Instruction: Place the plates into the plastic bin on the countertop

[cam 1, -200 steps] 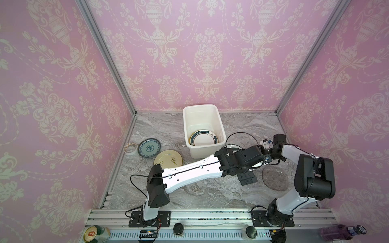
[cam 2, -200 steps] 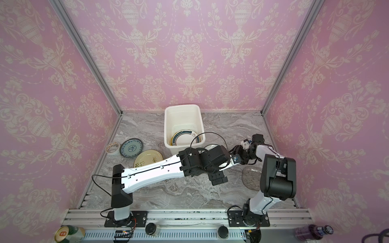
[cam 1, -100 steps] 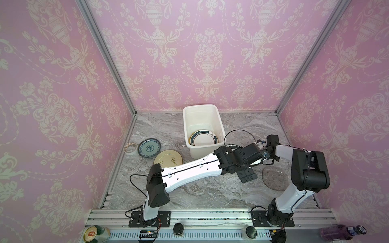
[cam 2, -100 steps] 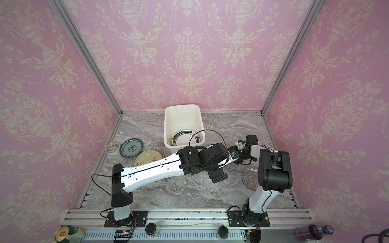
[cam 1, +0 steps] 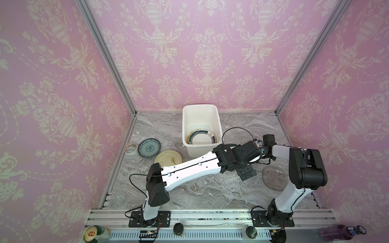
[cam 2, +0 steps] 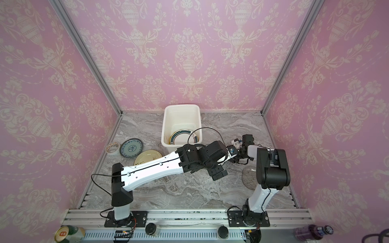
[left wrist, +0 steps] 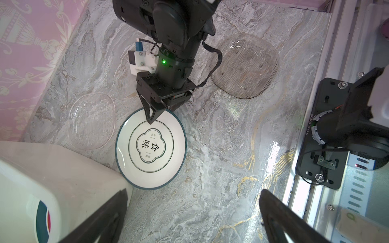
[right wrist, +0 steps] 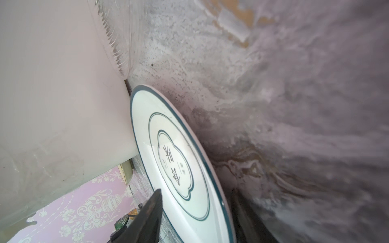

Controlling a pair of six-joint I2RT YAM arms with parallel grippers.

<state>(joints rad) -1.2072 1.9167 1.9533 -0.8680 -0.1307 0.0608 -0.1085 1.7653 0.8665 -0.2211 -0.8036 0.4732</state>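
Right claw (left wrist: 156, 116) astride rim of white plate (left wrist: 150, 147), lower finger hidden, grip unclear; left claw (left wrist: 192, 190) wide apart.

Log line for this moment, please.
phase: pick | right gripper: jaws astride lettered plate rim, grip unconfirmed | left gripper: open, empty | plastic bin: one ringed plate inside

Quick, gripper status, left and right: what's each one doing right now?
Left gripper: open, holding nothing.
Right gripper: jaws straddle the rim of the white teal-rimmed plate; whether it is clamped cannot be told.
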